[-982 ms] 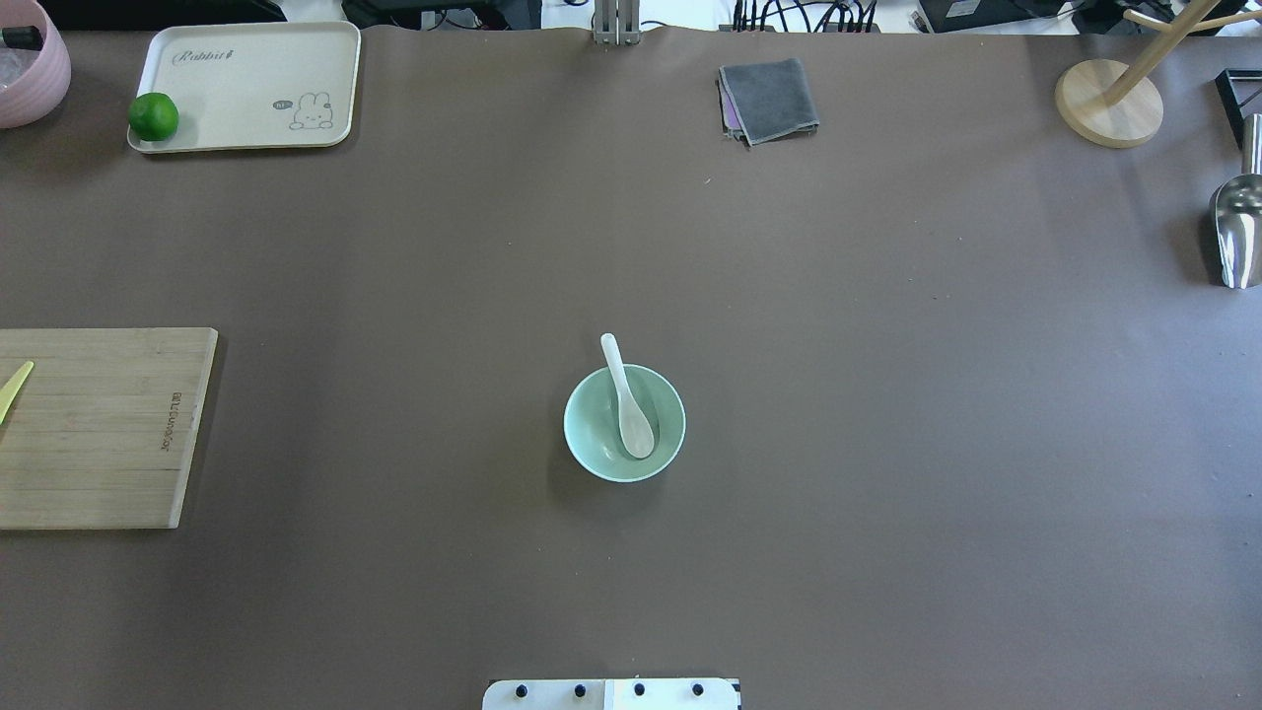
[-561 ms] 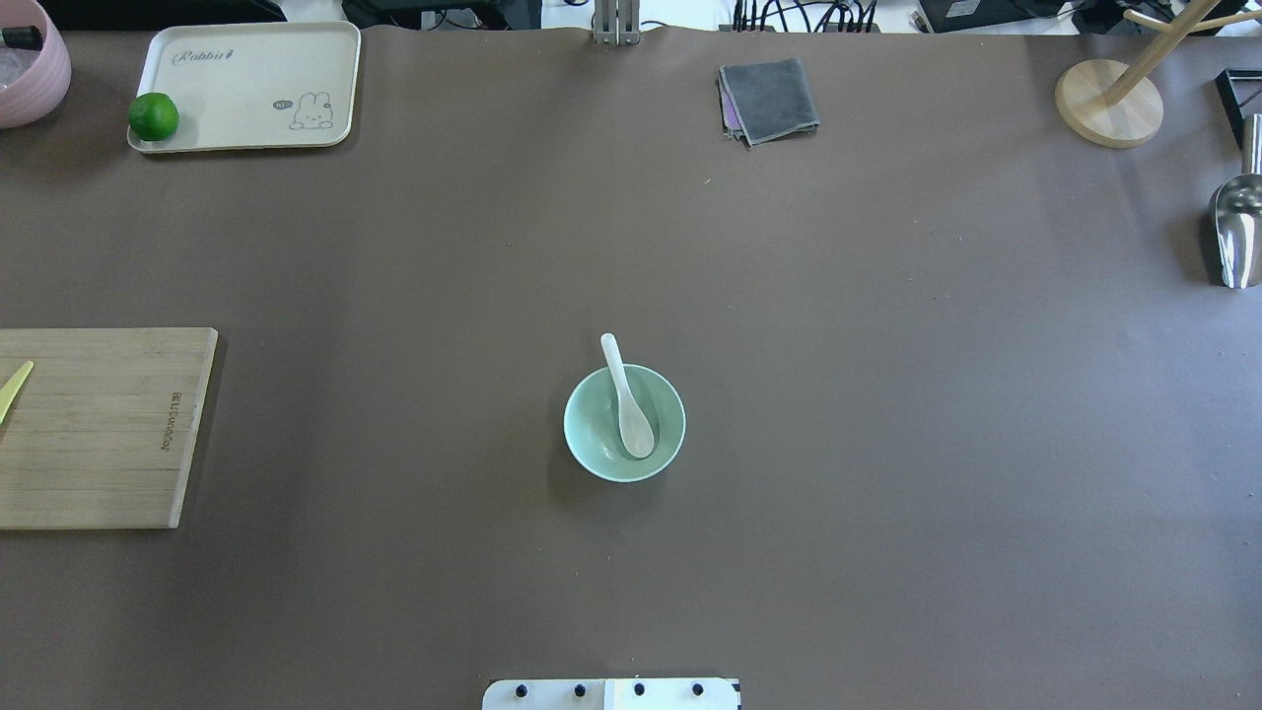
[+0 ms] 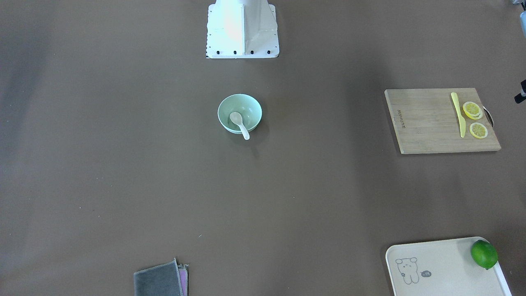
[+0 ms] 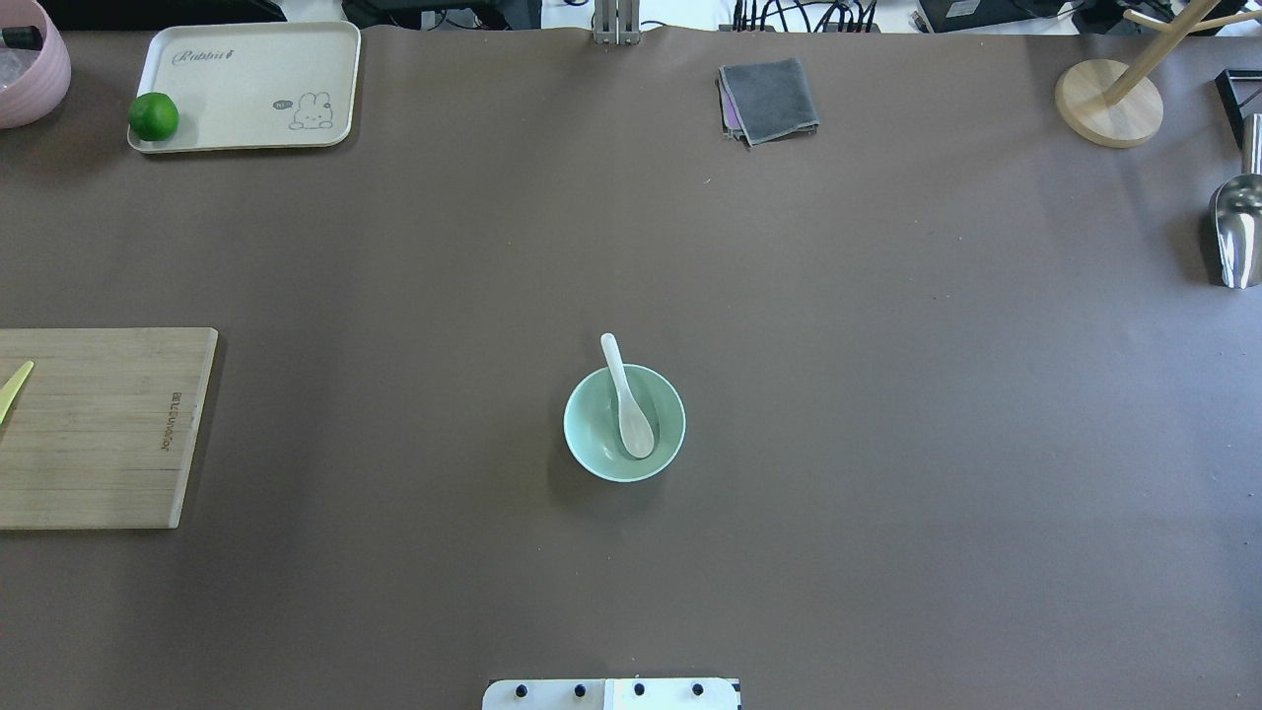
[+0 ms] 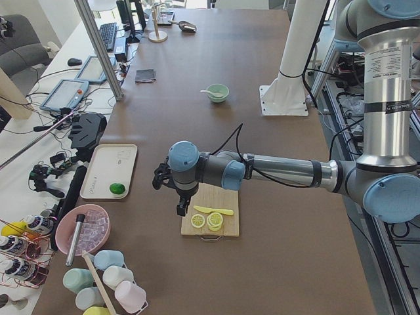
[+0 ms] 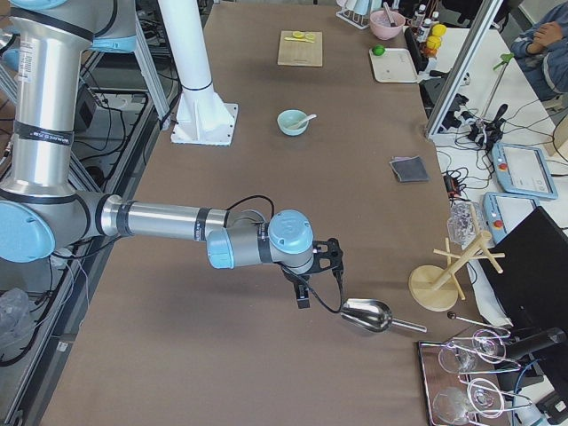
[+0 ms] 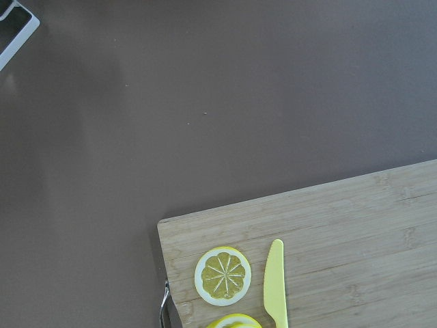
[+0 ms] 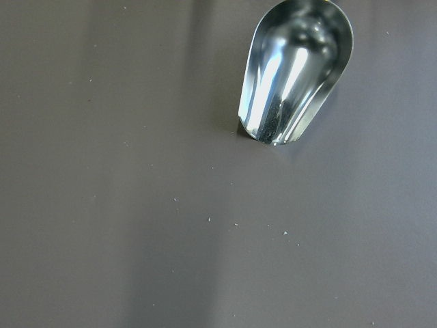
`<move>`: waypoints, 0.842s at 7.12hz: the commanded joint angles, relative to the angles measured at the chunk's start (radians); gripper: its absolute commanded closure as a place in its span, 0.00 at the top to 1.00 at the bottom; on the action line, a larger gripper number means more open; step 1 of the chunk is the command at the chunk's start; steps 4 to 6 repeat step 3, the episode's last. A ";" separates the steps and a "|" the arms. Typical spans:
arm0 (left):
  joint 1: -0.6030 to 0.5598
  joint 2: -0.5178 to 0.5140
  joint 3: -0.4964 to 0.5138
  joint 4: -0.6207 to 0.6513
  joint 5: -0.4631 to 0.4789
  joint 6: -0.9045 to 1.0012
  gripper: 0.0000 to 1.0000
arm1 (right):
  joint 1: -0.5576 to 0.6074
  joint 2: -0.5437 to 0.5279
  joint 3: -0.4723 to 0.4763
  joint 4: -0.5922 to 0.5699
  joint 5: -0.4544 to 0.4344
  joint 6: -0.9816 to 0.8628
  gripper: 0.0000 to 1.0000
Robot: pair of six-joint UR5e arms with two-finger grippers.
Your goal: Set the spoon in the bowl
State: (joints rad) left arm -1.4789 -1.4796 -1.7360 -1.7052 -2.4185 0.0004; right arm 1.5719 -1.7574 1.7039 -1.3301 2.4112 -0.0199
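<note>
The white spoon (image 4: 629, 404) lies in the mint-green bowl (image 4: 577, 444) at the table's middle, its scoop inside and its handle over the far rim. Both also show in the front-facing view, the spoon (image 3: 239, 123) in the bowl (image 3: 224, 107). My left gripper (image 5: 178, 209) hangs over the cutting board at the table's left end, far from the bowl. My right gripper (image 6: 303, 297) hangs next to the metal scoop at the right end. Both show only in the side views, and both are open.
A wooden cutting board (image 4: 108, 424) holds a yellow knife (image 3: 457, 113) and lemon slices (image 3: 471, 109). A tray (image 4: 251, 84) with a lime (image 4: 153, 116), a grey cloth (image 4: 769, 99), a wooden stand (image 4: 1109, 104) and a metal scoop (image 4: 1237, 232) line the far and right edges.
</note>
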 commanded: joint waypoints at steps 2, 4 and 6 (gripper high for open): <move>0.000 -0.001 -0.005 -0.002 -0.001 0.001 0.98 | 0.000 0.001 0.014 -0.001 0.002 0.005 1.00; 0.000 -0.001 -0.008 -0.002 -0.002 0.003 0.98 | 0.003 0.001 0.017 -0.003 0.008 0.005 1.00; 0.000 -0.001 -0.008 -0.002 -0.002 0.003 0.98 | 0.003 0.001 0.017 -0.003 0.008 0.005 1.00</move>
